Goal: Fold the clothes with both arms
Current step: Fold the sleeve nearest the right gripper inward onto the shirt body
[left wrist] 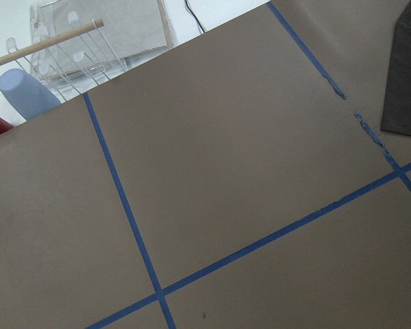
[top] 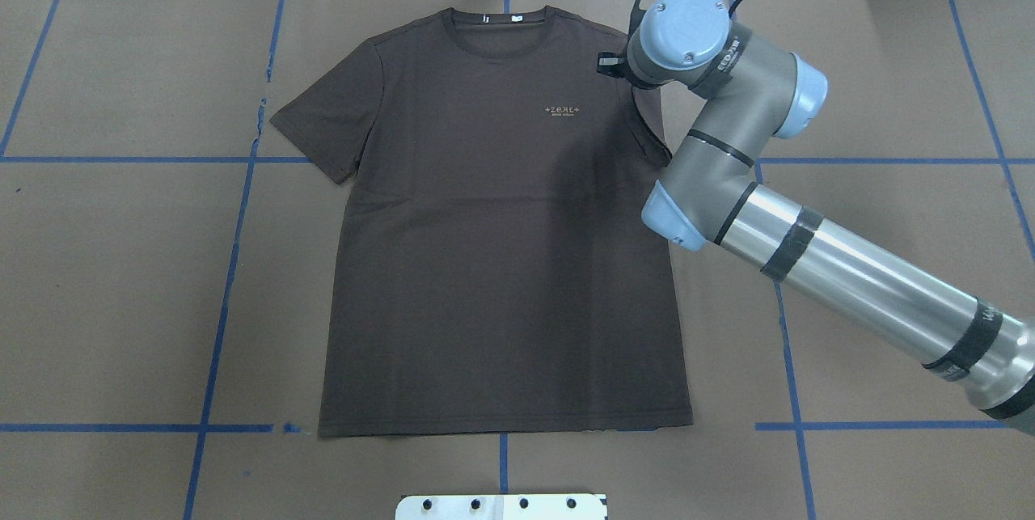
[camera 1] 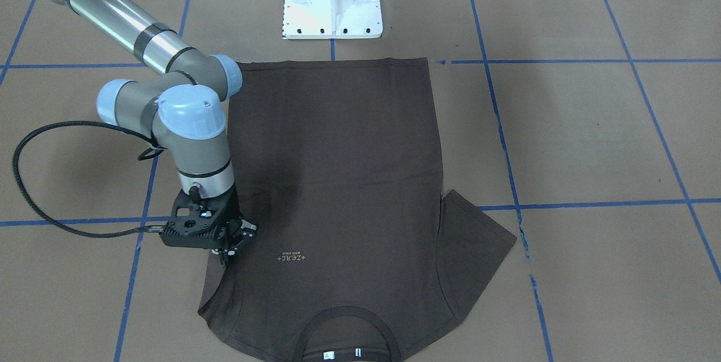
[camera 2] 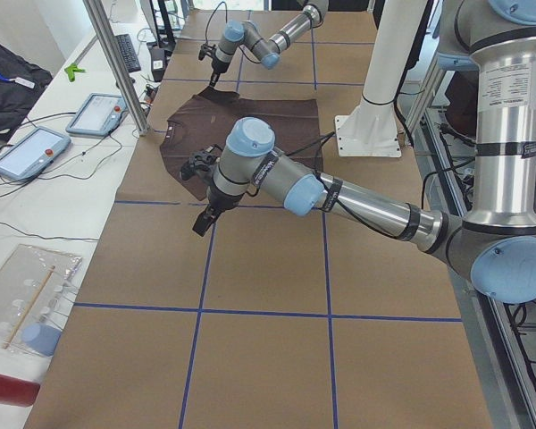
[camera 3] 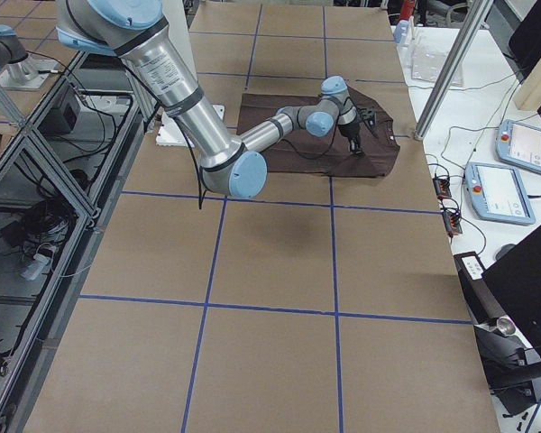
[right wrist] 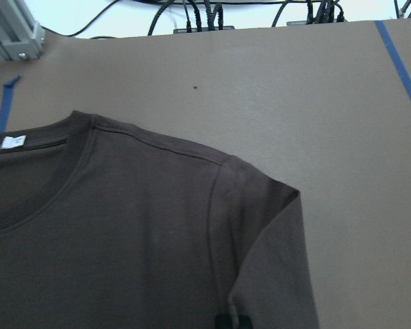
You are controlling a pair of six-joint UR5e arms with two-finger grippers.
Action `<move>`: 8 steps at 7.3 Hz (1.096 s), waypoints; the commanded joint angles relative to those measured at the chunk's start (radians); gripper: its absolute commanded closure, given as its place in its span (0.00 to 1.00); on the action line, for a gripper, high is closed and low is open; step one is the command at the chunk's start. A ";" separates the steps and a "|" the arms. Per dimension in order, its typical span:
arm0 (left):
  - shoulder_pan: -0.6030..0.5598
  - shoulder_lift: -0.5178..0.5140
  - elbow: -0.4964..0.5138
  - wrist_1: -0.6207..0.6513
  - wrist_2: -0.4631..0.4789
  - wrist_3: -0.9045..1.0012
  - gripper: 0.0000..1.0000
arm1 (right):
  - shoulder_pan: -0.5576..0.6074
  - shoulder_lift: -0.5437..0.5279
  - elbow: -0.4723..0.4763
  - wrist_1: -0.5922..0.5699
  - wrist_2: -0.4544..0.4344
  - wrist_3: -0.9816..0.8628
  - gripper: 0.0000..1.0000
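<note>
1. While the T-shirt [top: 501, 261] lies flat mid-table, collar far from the base [top: 501, 506], the right gripper [camera 1: 232, 245] sits at its right sleeve [right wrist: 274, 260]; it is closed.
2. Left gripper [camera 2: 202, 222] hangs over bare table [top: 121, 302] left of the T-shirt. Its opening, I cannot tell.
3. Best play: pinch both sleeves level, lift together, fold inward evenly.
4. Chest logo [top: 568, 111] looks like "+ZEAL+"; neck tags [top: 516, 18] unreadable.

T-shirt [top: 501, 245] chest logo [top: 566, 111] — roughly "+ZEAL+" — small print illegible.

Right arm [top: 849, 277] overhangs T-shirt [top: 501, 261] edge — opposite sleeve [top: 323, 120] reachable.
</note>
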 commanded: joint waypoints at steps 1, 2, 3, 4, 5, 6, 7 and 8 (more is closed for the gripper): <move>0.000 0.000 0.001 0.001 0.000 -0.002 0.00 | -0.042 0.052 -0.028 -0.022 -0.061 0.042 1.00; 0.000 0.000 0.001 0.001 0.000 -0.002 0.00 | -0.048 0.052 -0.042 -0.021 -0.063 0.038 1.00; 0.000 0.000 0.003 0.001 -0.002 -0.002 0.00 | -0.051 0.049 -0.048 -0.018 -0.063 0.024 0.01; 0.000 -0.005 0.001 -0.001 -0.003 -0.002 0.00 | -0.050 0.069 -0.053 -0.019 -0.061 0.025 0.00; 0.003 -0.018 0.009 -0.001 -0.003 -0.003 0.00 | -0.039 0.087 -0.053 -0.027 -0.033 0.015 0.00; 0.005 -0.072 0.016 -0.010 0.000 -0.003 0.00 | 0.002 0.100 -0.049 -0.048 0.059 -0.051 0.00; 0.030 -0.092 0.030 -0.047 -0.002 -0.035 0.00 | 0.066 0.100 -0.032 -0.073 0.186 -0.123 0.00; 0.138 -0.107 0.077 -0.115 0.006 -0.116 0.00 | 0.146 0.080 0.012 -0.109 0.328 -0.205 0.00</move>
